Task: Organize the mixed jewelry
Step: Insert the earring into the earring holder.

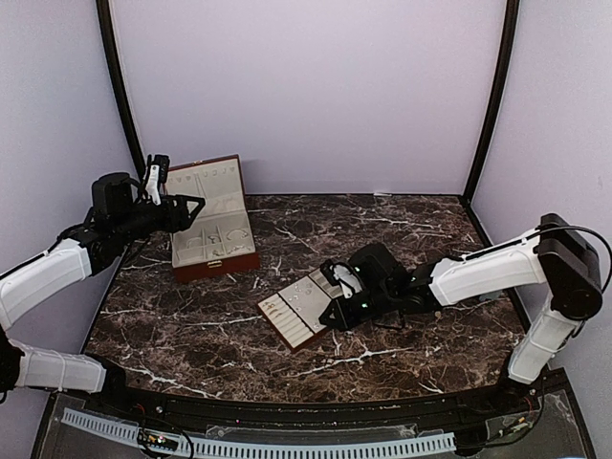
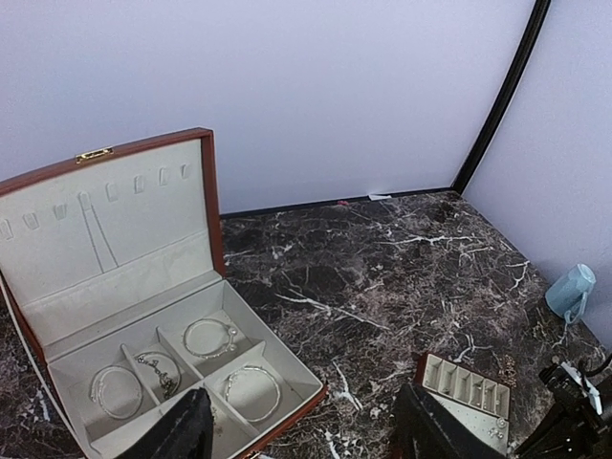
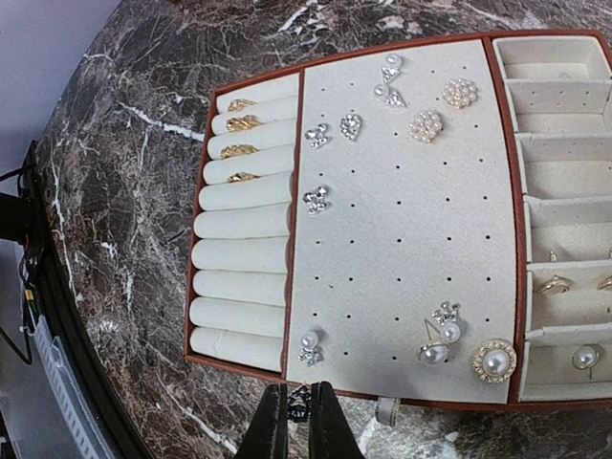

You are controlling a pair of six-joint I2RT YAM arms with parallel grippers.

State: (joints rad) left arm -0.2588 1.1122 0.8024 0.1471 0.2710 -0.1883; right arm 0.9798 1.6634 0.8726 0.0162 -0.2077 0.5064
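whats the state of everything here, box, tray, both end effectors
jewelry box: open, lid raised, bracelets lying in its compartments
slotted tray: out of the box, lying on the table, partly filled
left end effector: open, empty, above the box
right end effector: shut on a silvery stud, just off the tray's edge

Bright, soft, even light; shadows are faint; the marble tabletop (image 1: 411, 239) carries mild sheen; wrist views curve at edges.
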